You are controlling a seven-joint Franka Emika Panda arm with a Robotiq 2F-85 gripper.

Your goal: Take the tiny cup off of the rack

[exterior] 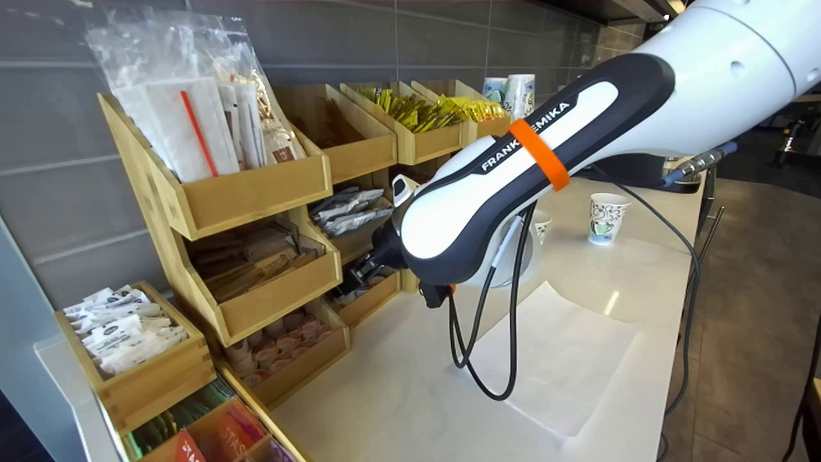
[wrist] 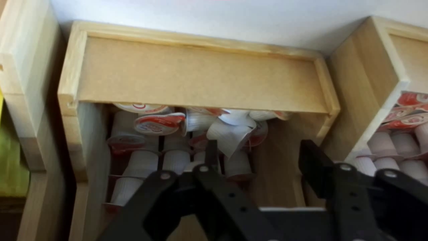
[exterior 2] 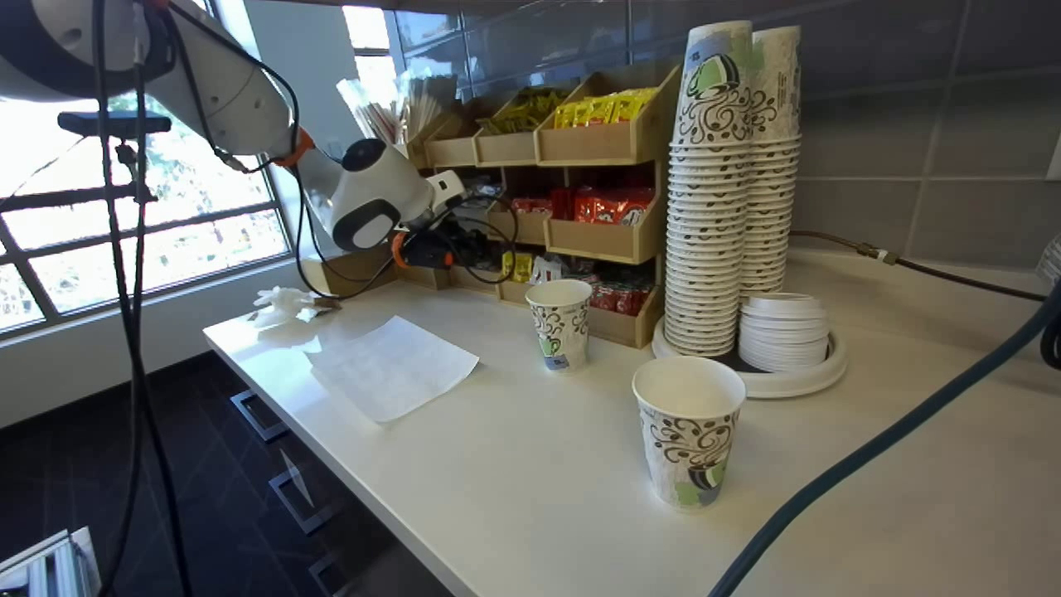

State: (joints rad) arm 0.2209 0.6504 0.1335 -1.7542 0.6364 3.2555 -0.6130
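Hanging before the lowest tier of the rack (exterior: 256, 199), the claw (wrist: 259, 152) keeps a gap between its two fingers (wrist: 211, 154), which are spread – through this gap, in the wrist view, one sees the wooden inside of a bin (wrist: 204, 73). Many tiny cups (wrist: 175, 162) are in this bin, just past the fingertips and mostly to the left of the gap. One tilted cup (wrist: 227, 135) is very near the tip of the finger on the left in this view; whether they touch, I cannot tell, and also not which cup is the one meant. To the right of the claw, the neighbouring bin (wrist: 362, 58) holds more of them. Above the claw, in an exterior view, are silver packets (exterior: 349, 208). Lower than the claw lies a paper sheet (exterior: 558, 366) on the counter – and two paper cups (exterior 2: 690, 448) stand well apart from the claw.
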